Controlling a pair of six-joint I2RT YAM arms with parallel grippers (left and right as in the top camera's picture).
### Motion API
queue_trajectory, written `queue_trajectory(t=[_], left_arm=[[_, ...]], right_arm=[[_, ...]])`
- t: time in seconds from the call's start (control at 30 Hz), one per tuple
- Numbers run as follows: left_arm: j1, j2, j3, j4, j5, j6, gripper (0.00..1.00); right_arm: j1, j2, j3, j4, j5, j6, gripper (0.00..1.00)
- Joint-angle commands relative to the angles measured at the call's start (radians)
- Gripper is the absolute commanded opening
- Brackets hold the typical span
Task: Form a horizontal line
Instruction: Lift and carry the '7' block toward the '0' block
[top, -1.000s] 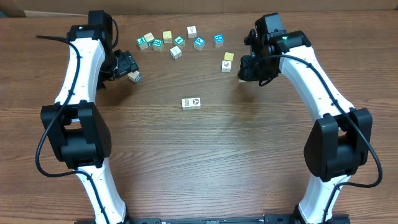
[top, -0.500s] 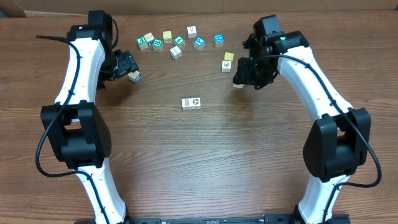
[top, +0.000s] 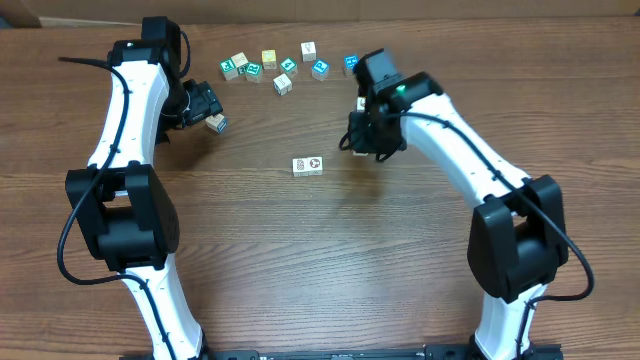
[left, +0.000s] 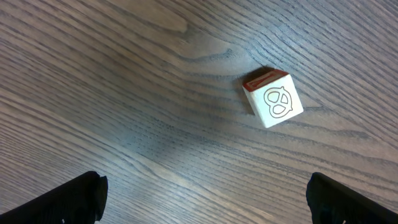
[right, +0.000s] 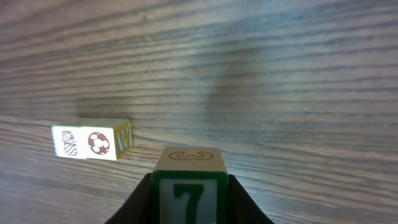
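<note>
The horizontal line is a short row of two white-faced cubes at the table's centre. In the right wrist view this row shows a dark print, a red ball print and a yellow-lettered end. My right gripper hovers just right of and behind it, shut on a cube with a green 7. My left gripper stands wide open at the far left. A white cube with a pretzel print and a red side lies on the wood ahead of its fingers, not touching them.
Several loose cubes lie scattered along the back of the table, teal ones and a yellow one among them. The brown wood table runs bare toward the front. A black cable trails at the far left.
My right arm has swung left and forward from the back right toward the centre row, carrying the 7 cube. The left arm and its nearby cube have not moved.
</note>
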Motion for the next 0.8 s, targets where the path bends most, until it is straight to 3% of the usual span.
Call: queue_trajectory(t=[0.0, 0.47, 0.77], left_arm=[[-0.005, 0.010, 0.015, 0.002, -0.005, 0.009, 1.00], [-0.005, 0.010, 0.015, 0.002, -0.005, 0.009, 1.00], [-0.005, 0.010, 0.015, 0.002, -0.005, 0.009, 1.00]], right_arm=[[0.019, -0.019, -0.060, 0.038, 0.057, 0.074, 0.22], [0.079, -0.019, -0.257, 0.306, 0.054, 0.081, 0.22], [0.093, -0.018, -0.263, 0.336, 0.054, 0.084, 0.23]])
